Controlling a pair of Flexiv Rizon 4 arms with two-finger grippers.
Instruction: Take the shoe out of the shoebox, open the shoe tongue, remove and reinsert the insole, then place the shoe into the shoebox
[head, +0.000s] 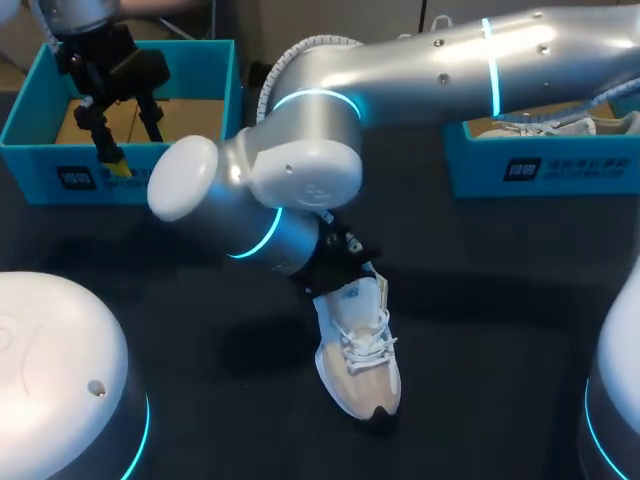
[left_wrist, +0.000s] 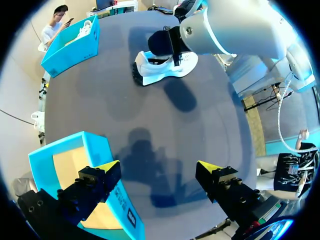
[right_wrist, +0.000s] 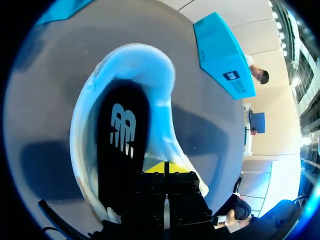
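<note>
Well out beyond the shoe's (head: 360, 350) heel and to its left, a blue shoebox (head: 120, 170) shows a bare cardboard floor; the left arm (head: 100, 60) hangs over it, left jaws spread wide, yellow tips (left_wrist: 107, 167) apart with nothing between them. The shoe lies on the dark desk (head: 520, 300), out of any box. Its long axis runs from the heel, tucked under the right arm's (head: 450, 70) wrist, to the toe pointing back towards the robot. The right jaws are pressed together and sit down inside the shoe's opening at the heel end of the black insole (right_wrist: 122, 145), which lies flat along the sole. Whether a thin edge of it is nipped between them cannot be told. The right arm is plainly the nearer one, and any pull on the insole would likely run up and back from the heel. Far to the shoe's right, past its heel, stands a second blue box (head: 480, 165)
</note>
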